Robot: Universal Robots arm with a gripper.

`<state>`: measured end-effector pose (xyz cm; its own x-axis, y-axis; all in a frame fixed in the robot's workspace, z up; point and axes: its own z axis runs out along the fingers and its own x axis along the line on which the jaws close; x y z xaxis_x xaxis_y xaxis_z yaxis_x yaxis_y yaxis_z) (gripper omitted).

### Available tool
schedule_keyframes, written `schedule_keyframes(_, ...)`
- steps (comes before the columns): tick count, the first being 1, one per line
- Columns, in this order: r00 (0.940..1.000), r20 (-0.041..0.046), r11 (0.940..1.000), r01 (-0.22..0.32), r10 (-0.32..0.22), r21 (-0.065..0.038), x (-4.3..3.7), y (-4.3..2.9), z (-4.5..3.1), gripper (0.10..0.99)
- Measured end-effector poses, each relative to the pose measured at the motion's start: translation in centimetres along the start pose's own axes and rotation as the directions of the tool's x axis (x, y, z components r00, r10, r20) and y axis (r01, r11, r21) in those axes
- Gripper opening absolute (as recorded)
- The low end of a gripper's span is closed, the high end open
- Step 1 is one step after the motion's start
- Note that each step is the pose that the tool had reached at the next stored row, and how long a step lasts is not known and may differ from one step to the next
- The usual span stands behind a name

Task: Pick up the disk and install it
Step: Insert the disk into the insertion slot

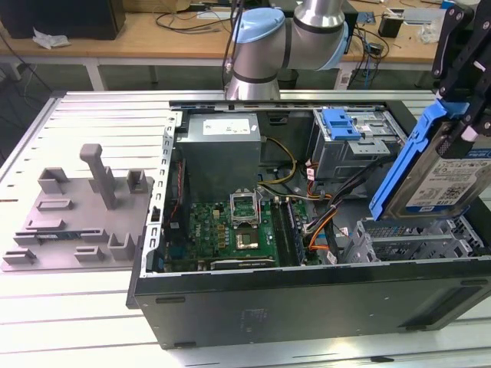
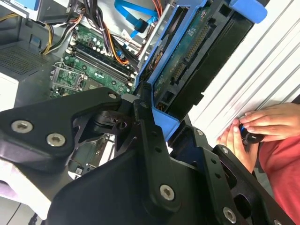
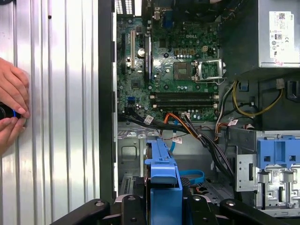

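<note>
Slatted metal bench (image 1: pixel 84 330) carrying an open computer case (image 1: pixel 307 303); disk (image 1: pixel 445 180) held aloft over one corner.

End effector (image 1: pixel 465 115) clenched on the disk, gripping across its blue carrier bracket (image 1: pixel 410 165). Hangs tilted, one edge down, over the drive cage (image 1: pixel 414 245) at the exterior view's right; hard to tell whether touching it. Flat, rectangular, silver, with a white-and-blue label on the face and a dark connector side in the second wrist view. Likely dense, rigid and sensitive to knocks; best taken by the bracket's stiff sides, never by the label face or circuit side. Further out, motherboard (image 3: pixel 178 61) and cables inside the case, and a person's hands (image 3: pixel 11 101) on the bench alongside.
</note>
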<state>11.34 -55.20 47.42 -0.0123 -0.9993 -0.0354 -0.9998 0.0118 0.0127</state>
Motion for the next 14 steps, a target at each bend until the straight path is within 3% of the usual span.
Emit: schedule_keyframes(14, 1.0000, 0.0000, 1.0000, 0.001, -0.001, 0.000, -0.17, 0.00, 0.51, 0.365)
